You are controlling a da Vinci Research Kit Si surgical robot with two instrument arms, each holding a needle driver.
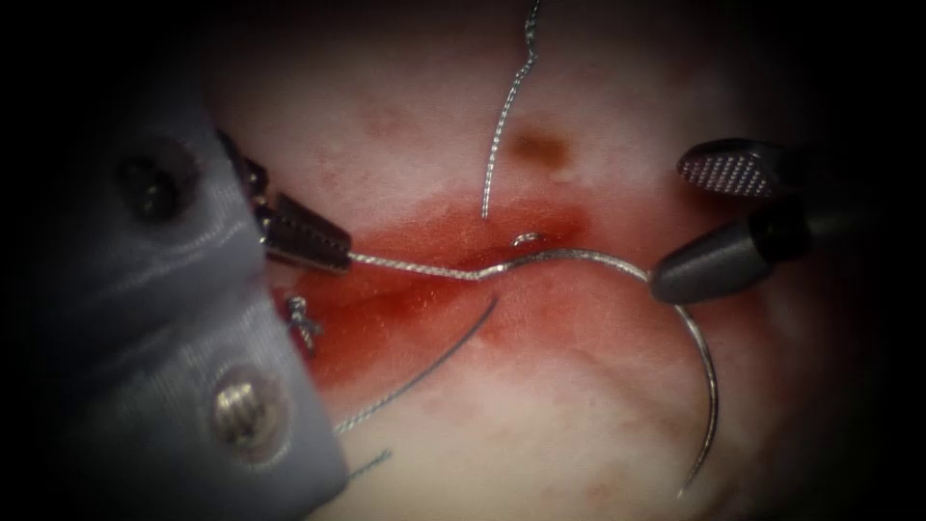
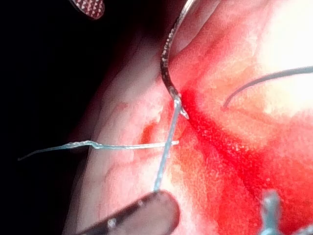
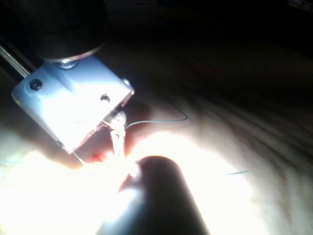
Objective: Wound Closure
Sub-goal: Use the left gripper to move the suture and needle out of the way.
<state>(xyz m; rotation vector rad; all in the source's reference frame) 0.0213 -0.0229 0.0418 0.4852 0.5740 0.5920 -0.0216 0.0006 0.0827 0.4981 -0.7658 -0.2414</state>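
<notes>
My left tool (image 1: 323, 251) reaches in from the left, its jaws shut on the thread (image 1: 415, 267) a short way from the needle's blunt end. That strand runs taut along the red cut (image 1: 434, 289) to the curved needle (image 1: 709, 386). The whole needle is out of the tissue, arching from the cut's right end down to its point at the lower right. My right tool (image 1: 675, 227) stands open, and the needle's curve passes just by its lower jaw tip. In the left wrist view the thread (image 2: 166, 147) rises from my left tool (image 2: 146, 213) to the needle (image 2: 168, 73).
A long thread strand (image 1: 502, 125) comes down from the top edge into the tissue (image 1: 579, 405) above the cut. Another tail (image 1: 424, 371) trails to the lower left. A small knot (image 1: 304, 323) sits by the left tool. Red fluid (image 1: 386, 318) pools along the cut.
</notes>
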